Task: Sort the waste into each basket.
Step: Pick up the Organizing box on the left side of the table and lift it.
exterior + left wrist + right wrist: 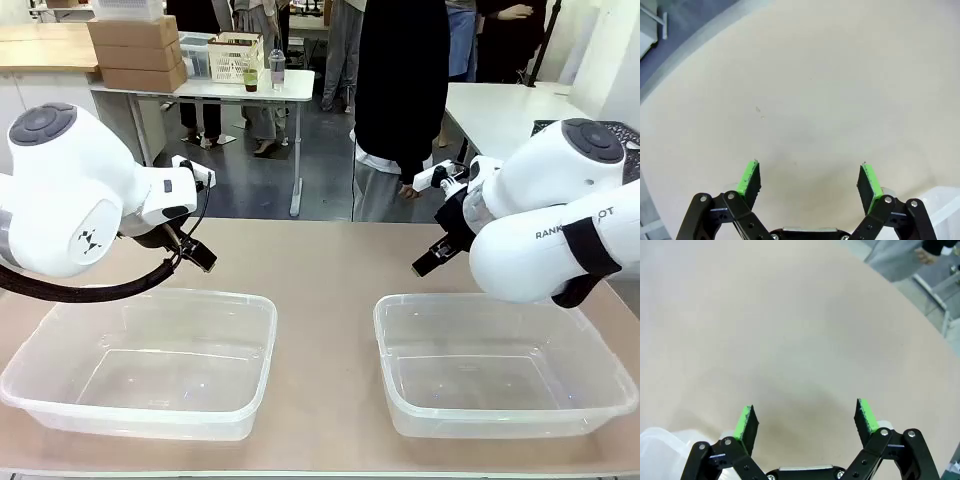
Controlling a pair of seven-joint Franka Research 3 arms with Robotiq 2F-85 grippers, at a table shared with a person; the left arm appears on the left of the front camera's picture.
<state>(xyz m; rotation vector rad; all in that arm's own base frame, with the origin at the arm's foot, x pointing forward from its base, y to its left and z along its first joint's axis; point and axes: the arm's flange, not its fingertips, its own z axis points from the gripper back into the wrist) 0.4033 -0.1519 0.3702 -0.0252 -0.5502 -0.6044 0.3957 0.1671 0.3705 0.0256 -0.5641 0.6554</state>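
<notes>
Two clear plastic baskets stand on the beige table near its front edge, the left basket [150, 297] and the right basket [480, 300], and both look empty. My left gripper [196, 256] hovers open just behind the left basket, whose corner [946, 199] shows in the left wrist view. Its green pads [749, 178] stand wide apart over bare tabletop with nothing between them. My right gripper [430, 262] hangs open behind the right basket, whose corner [660, 446] appears in the right wrist view. The right gripper's pads [865, 416] are also spread over bare table. The waste is out of view.
A person in a black top [400, 100] stands at the far edge of the table [320, 270], one hand [410, 188] hanging down. Behind are a white table [240, 88] with cardboard boxes and a crate, and another white table [500, 110] at the right.
</notes>
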